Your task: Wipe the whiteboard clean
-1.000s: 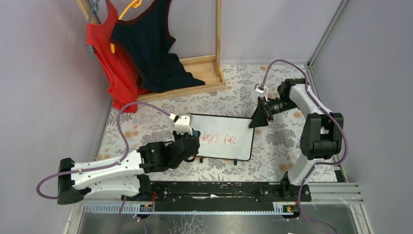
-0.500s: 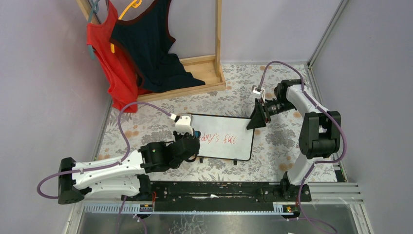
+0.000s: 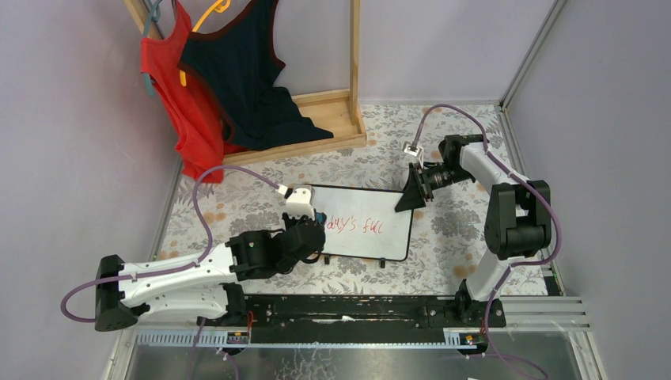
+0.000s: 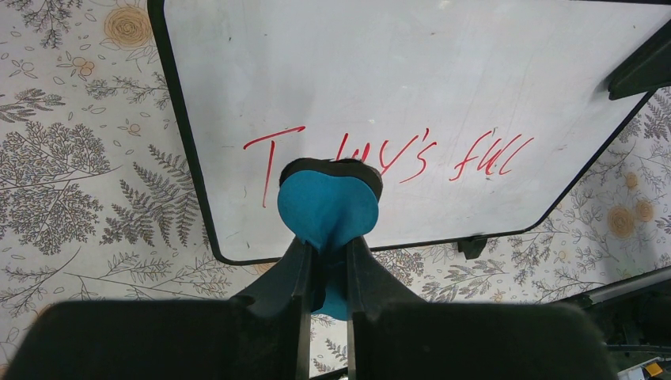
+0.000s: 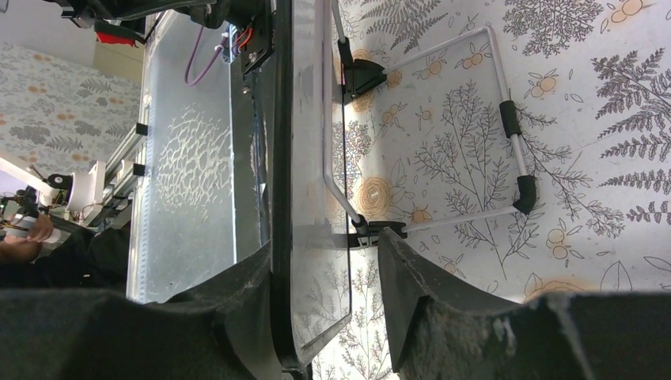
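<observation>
The whiteboard (image 3: pixel 372 237) stands propped up on the flowered table, with red writing (image 3: pixel 360 226) across its middle. In the left wrist view the whiteboard (image 4: pixel 411 87) reads "T..day's full". My left gripper (image 3: pixel 314 219) is shut on a blue eraser (image 4: pixel 328 207), which rests on the board over the start of the writing. My right gripper (image 3: pixel 405 199) is at the board's far right corner. In the right wrist view the board's black frame (image 5: pixel 282 158) stands edge-on between the open jaws of my right gripper (image 5: pixel 326 245), against one finger, with a gap to the other.
A wooden clothes rack (image 3: pixel 316 119) with a red top (image 3: pixel 170 87) and a dark top (image 3: pixel 237 71) stands at the back left. A black rail (image 3: pixel 356 309) runs along the near edge. A white wire stand (image 5: pixel 510 134) shows behind the board.
My right gripper has moved left and slightly nearer, onto the board's far right corner. The left arm and the eraser have hardly moved.
</observation>
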Robot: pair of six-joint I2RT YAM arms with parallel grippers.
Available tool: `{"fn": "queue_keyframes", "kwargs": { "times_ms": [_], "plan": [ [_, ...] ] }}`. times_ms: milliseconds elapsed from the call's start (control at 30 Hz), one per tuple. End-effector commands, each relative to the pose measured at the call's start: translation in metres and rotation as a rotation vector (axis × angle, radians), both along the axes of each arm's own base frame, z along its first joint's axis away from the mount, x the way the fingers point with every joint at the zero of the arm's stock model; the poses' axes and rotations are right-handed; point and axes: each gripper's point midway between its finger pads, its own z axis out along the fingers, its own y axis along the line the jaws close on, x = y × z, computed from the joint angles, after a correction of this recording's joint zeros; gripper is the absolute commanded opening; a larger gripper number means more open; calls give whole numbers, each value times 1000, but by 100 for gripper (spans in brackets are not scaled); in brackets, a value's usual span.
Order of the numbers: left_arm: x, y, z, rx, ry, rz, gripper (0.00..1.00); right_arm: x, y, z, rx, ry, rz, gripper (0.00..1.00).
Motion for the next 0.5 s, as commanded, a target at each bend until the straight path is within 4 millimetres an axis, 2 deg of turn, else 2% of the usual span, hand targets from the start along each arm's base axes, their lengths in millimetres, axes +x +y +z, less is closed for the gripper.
{"fn": "queue_keyframes", "kwargs": {
  "times_ms": [0,167,367,467],
  "plan": [
    [3,-2,4,-22,-17,21,3,-2,8,14,13,-35,3,49],
    [2,-1,3,-26,-16,23,3,-2,8,15,14,-38,7,48],
    [2,-1,1,-23,-13,24,3,-3,8,17,17,-36,8,34],
    [2,-2,0,-24,-9,20,3,-5,9,18,21,-35,12,30]
  ]
}}
